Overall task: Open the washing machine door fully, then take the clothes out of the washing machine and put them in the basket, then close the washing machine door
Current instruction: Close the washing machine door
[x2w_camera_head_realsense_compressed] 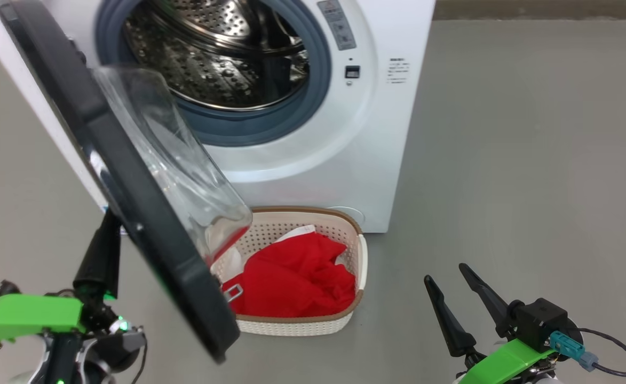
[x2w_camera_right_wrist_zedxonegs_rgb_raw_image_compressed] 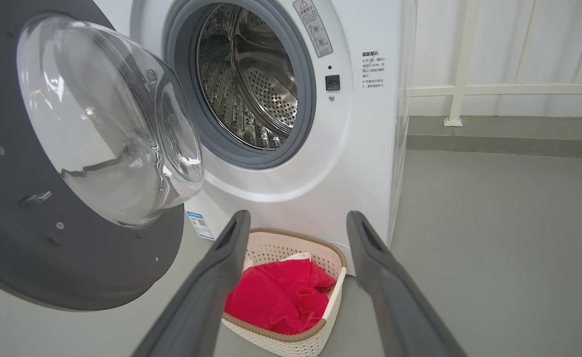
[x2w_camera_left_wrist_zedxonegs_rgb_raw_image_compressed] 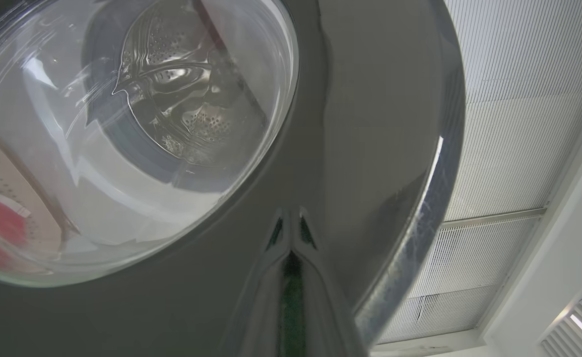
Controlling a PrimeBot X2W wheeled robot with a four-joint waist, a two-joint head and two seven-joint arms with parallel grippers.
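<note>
Floor [x2w_camera_head_realsense_compressed: 505,160], smooth and grey, lies under everything. Nearest, the right hand [x2w_camera_head_realsense_compressed: 445,273] hovers over it with its dark fingers spread wide, holding nothing. The left hand [x2w_camera_head_realsense_compressed: 107,229] is pinched shut, with its tips at the outer face of the large round black-rimmed washing machine door [x2w_camera_head_realsense_compressed: 174,266]. That door hangs part-open, and its clear glass bowl hides the left end of the small cream perforated basket [x2w_camera_head_realsense_compressed: 313,209], which sits on the floor just in front of the big white front-loading washing machine [x2w_camera_head_realsense_compressed: 345,160]. Bright red clothes [x2w_camera_head_realsense_compressed: 296,277] with white parts fill the basket. Beyond gapes the bare steel drum [x2w_camera_head_realsense_compressed: 222,53]. A pale railing [x2w_camera_right_wrist_zedxonegs_rgb_raw_image_compressed: 464,89] lines the far wall.
</note>
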